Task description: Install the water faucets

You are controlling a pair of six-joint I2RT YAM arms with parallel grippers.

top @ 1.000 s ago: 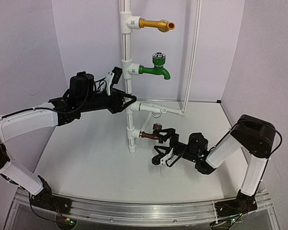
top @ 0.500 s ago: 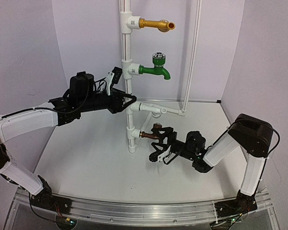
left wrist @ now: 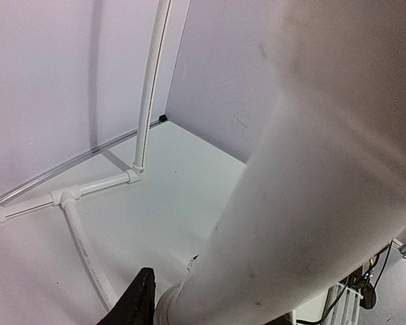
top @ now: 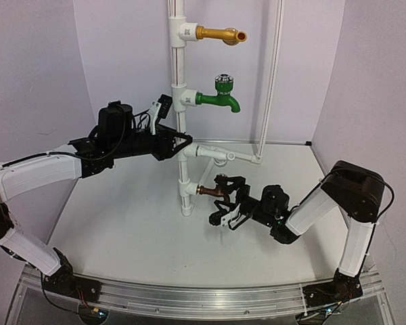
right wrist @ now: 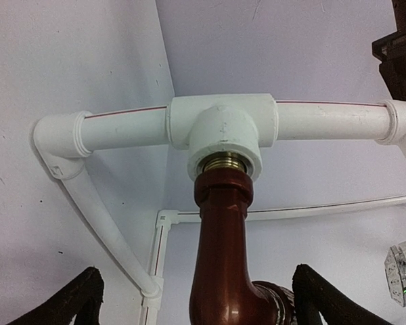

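Where the lowest tee (top: 187, 187) sits on the upright pipe (top: 178, 74), the tap (top: 212, 191) is found, its threaded end seated in the tee's side socket, low above the table (top: 122, 223). Its long axis is seen to lie level, running from the tee out to the right of the top view, toward the right arm. The knob (top: 220, 179) is carried on top, and the short spout is bent downward at the outer end. In the right wrist view the tap (right wrist: 220, 271) is looked along from its outer end. A ring of brass thread is shown between the brown body and the white tee (right wrist: 224, 128). The right gripper (top: 220, 201) is held wide, with one finger placed to each side of the tap. In the wrist view the dark fingers (right wrist: 81, 301) are kept clear of the brown body, with a gap left on either side. The left gripper (top: 184, 145) is closed on the pipe higher up, below the green faucet (top: 216, 99). In the left wrist view the pipe (left wrist: 291, 203) is blurred and fills the right half, and only one finger (left wrist: 139, 301) is shown, laid beside a collar at the bottom edge. The gold faucet (top: 220, 34) is fixed near the top of the pipe and, like the green one, is pointed to the right.
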